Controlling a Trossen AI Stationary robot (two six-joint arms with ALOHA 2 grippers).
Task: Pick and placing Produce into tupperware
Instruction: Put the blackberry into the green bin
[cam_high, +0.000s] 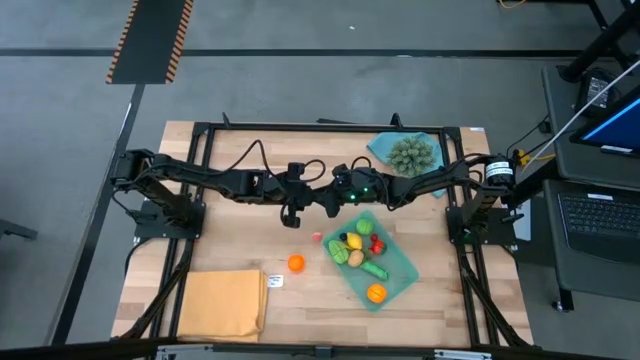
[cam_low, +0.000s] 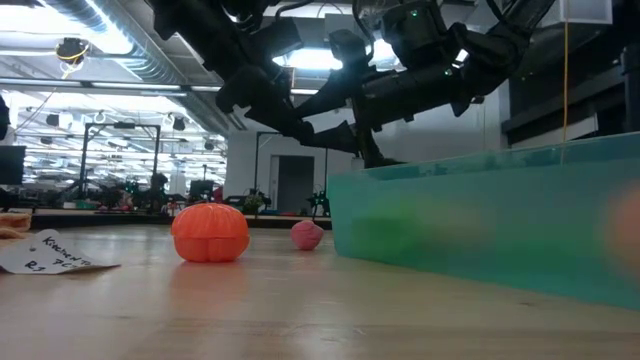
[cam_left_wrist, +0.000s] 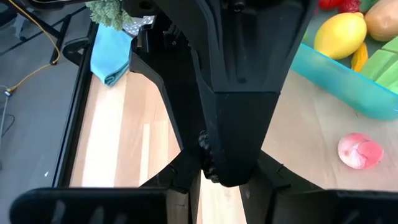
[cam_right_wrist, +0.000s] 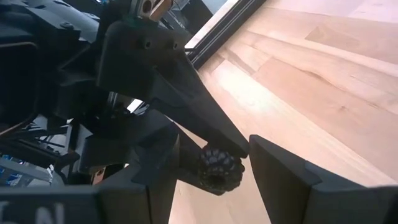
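Both arms meet above the middle of the wooden table (cam_high: 240, 240); the left gripper (cam_right_wrist: 239, 149) and the right gripper (cam_left_wrist: 208, 168) come together tip to tip, just beyond the far left end of the tupperware (cam_high: 400, 262). A small dark, knobbly berry (cam_right_wrist: 219, 169) sits between them; in the right wrist view the left gripper's narrow fingers are pinched on it, while the right gripper's own wider fingers stand on either side of it, one dark pad (cam_right_wrist: 283, 171) apart from the berry (whether the other pad touches it I cannot tell). So the left claw is gripping the berry; the right claw is partly open around it. The teal tupperware lies toward the right side of the table, tilted against the table's edges; it holds a yellow lemon (cam_left_wrist: 340, 34), a green piece (cam_high: 365, 227), a red piece (cam_high: 377, 243), a tan potato (cam_high: 355, 257), a green cucumber (cam_high: 375, 270) and an orange piece (cam_high: 376, 293). Outside it, on the bare wood, lie a small pink piece (cam_low: 306, 235) just beside its corner and an orange pumpkin (cam_low: 210, 232) a little farther off; a paper label (cam_low: 45, 252) lies near the pumpkin. A folded yellow cloth (cam_high: 222, 303) lies at the near left corner; a spiky green ball (cam_high: 411, 153) rests on a blue cloth (cam_left_wrist: 109, 53) at the far right.
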